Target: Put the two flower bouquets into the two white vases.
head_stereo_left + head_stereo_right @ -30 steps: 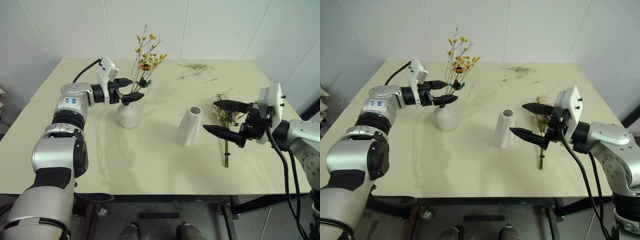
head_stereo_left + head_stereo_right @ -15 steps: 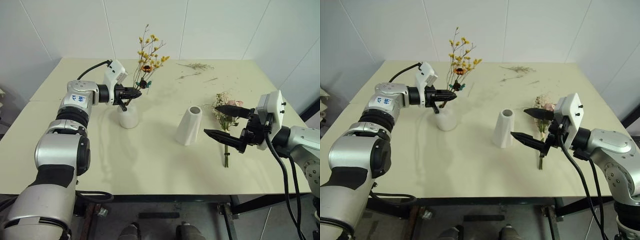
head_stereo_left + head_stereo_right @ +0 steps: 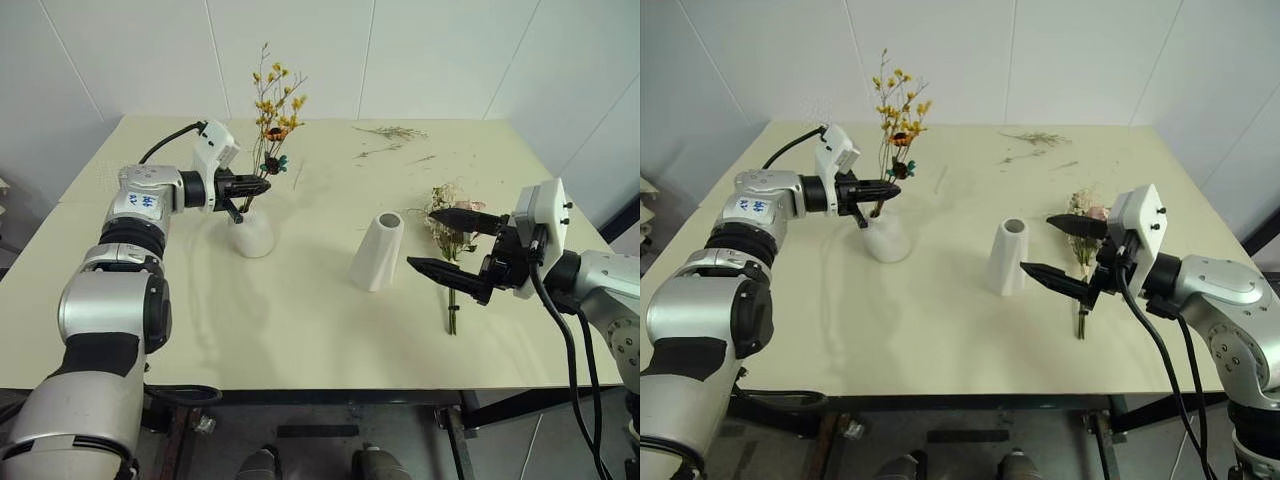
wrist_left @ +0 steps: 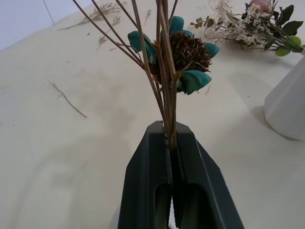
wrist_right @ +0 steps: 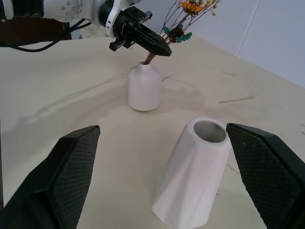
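Left pincer (image 3: 262,184): we see it clenched on the thin yellow sprig (image 3: 270,105), stems in the round matte vase (image 3: 253,232).
Right pincer (image 3: 432,241): spread wide, holding nothing.
Cone vase (image 3: 377,252): smooth, unfilled.
Pale bunch (image 3: 450,228): flat on tabletop (image 3: 300,320).

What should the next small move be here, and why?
Probably the left gripper should open and let go: its fingers are shut on the yellow sprig, whose stems already stand in the round vase. The pale bouquet lies flat on the table beside the empty tall vase, with the right gripper open above it.
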